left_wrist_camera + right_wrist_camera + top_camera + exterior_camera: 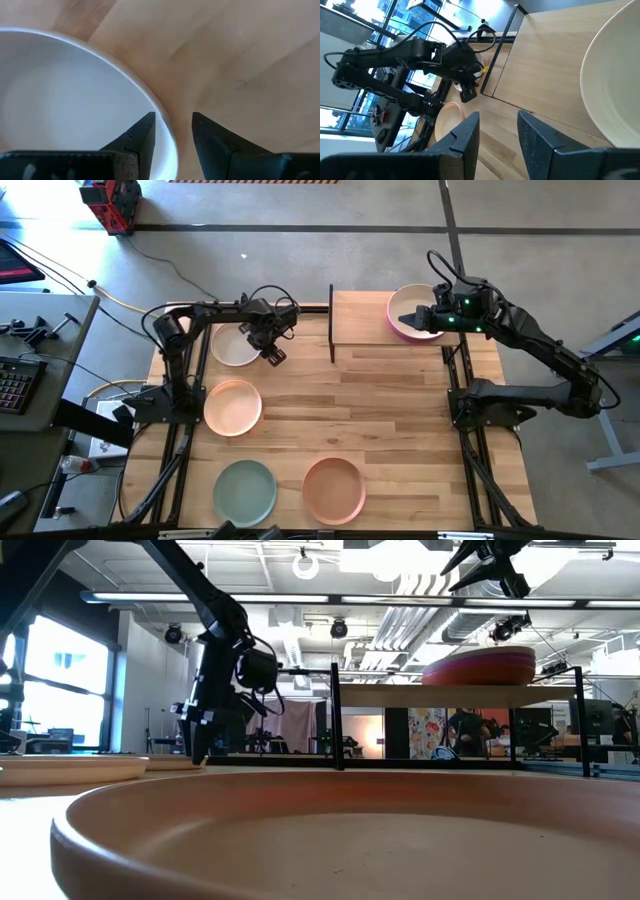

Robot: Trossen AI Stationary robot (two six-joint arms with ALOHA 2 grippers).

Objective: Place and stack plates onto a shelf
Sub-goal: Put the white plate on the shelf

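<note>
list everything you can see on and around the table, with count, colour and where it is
plates on the shelf: a stack, cream on top with magenta beneath, at the shelf's right end
shelf: one, light wood with black uprights, far middle of the table
off-white plate: one, far left of the table, beside the shelf
peach plate: one, left side, mid table
sage green plate: one, near edge, left of centre
salmon plate: one, near edge, centre
table: one, pale wood planks
left hand: open, fingers astride the off-white plate's rim
right hand: open, above the stack on the shelf
</note>
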